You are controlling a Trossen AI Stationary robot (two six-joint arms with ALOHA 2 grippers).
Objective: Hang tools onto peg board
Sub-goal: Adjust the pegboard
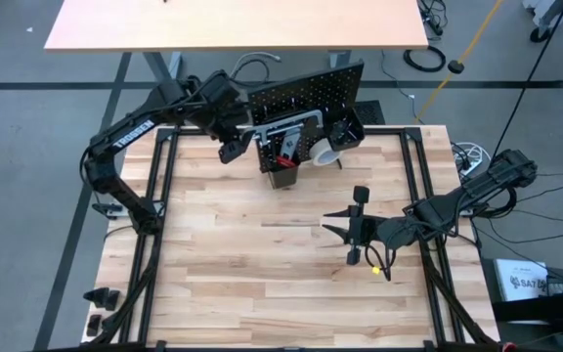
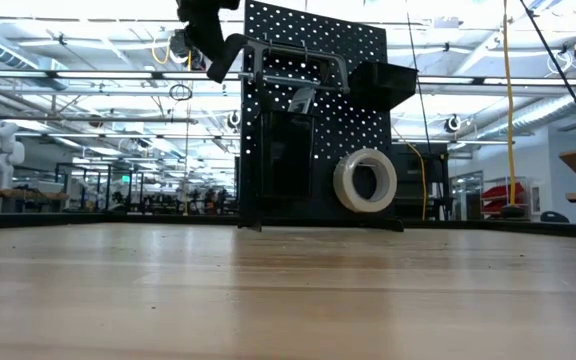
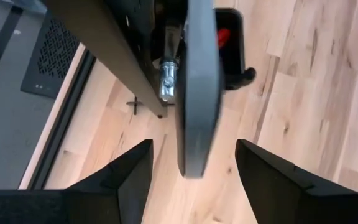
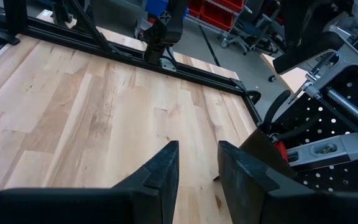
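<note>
The peg board (image 1: 311, 90) stands upright at the table's far middle. A grey hacksaw (image 2: 298, 62) hangs across its front near the top. A white tape roll (image 2: 365, 180) hangs lower on the right. A red handle (image 1: 286, 147) sticks out of a black bin (image 2: 286, 160) on the board. My left gripper (image 3: 194, 180) is open high at the hacksaw's left end, with one finger on each side of the grey bar (image 3: 197, 93) and a gap to each. My right gripper (image 4: 197, 168) hovers open over the table's right middle with nothing between its fingers.
A second black bin (image 2: 383, 80) sits at the board's upper right. Black frame rails (image 1: 159, 196) run along the table's sides. A small yellow thing (image 1: 374, 269) is on the right arm's cable. A tan table (image 1: 233, 24) stands beyond. Bare wood (image 1: 262, 264) spreads before the board.
</note>
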